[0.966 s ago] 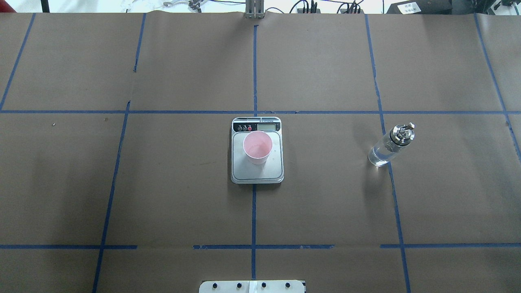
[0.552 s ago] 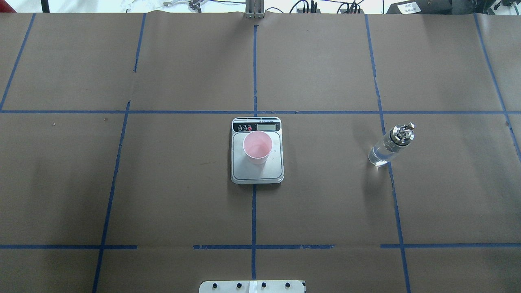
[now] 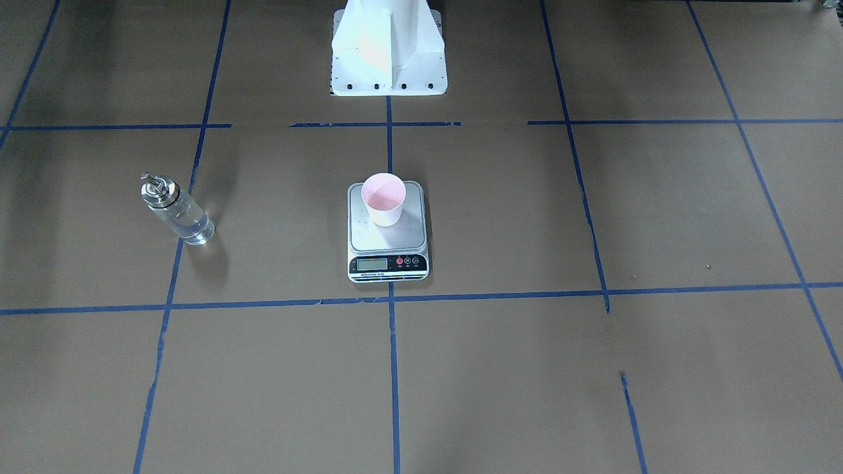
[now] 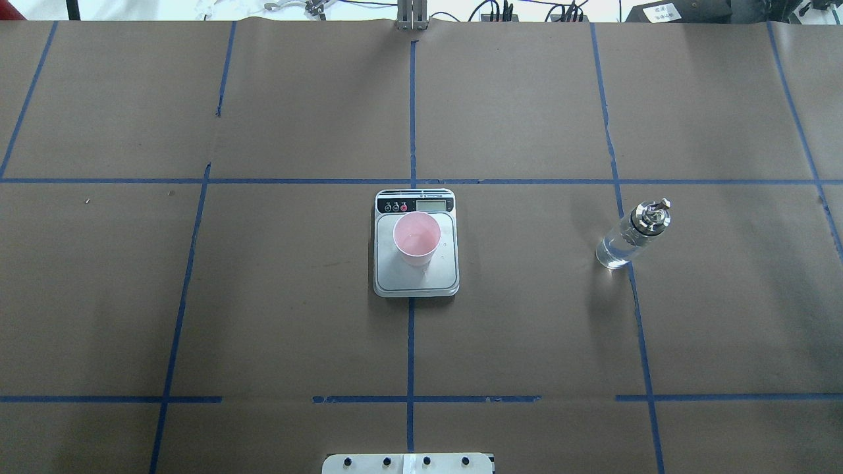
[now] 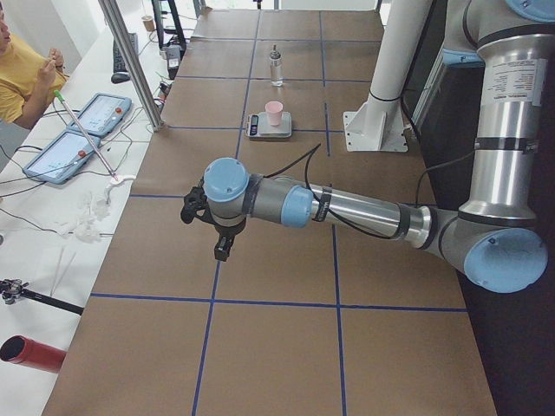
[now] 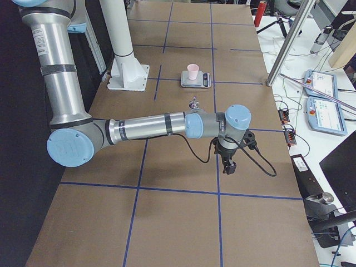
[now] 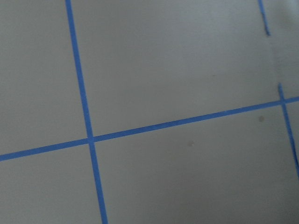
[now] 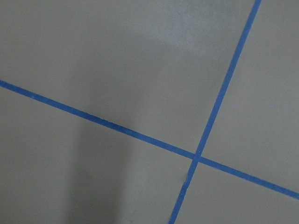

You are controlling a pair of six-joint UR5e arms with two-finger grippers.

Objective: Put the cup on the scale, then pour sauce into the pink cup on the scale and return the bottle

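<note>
The pink cup (image 4: 416, 238) stands upright on the silver scale (image 4: 442, 278) at the table's middle; it also shows in the front-facing view (image 3: 384, 197). The clear glass bottle (image 4: 625, 240) with its silver pourer cap stands alone on the table to the right, with clear sauce (image 4: 612, 254) in it. It appears at the left in the front-facing view (image 3: 176, 214). My left gripper (image 5: 221, 247) shows only in the exterior left view, my right gripper (image 6: 229, 166) only in the exterior right view. Both hang over bare table far from the objects. I cannot tell whether they are open or shut.
The white robot base (image 3: 387, 52) stands behind the scale. Blue tape lines grid the brown table. An operator (image 5: 22, 69), control tablets (image 5: 87, 130) and a slanted metal pole (image 5: 130, 61) are beyond the far table edge.
</note>
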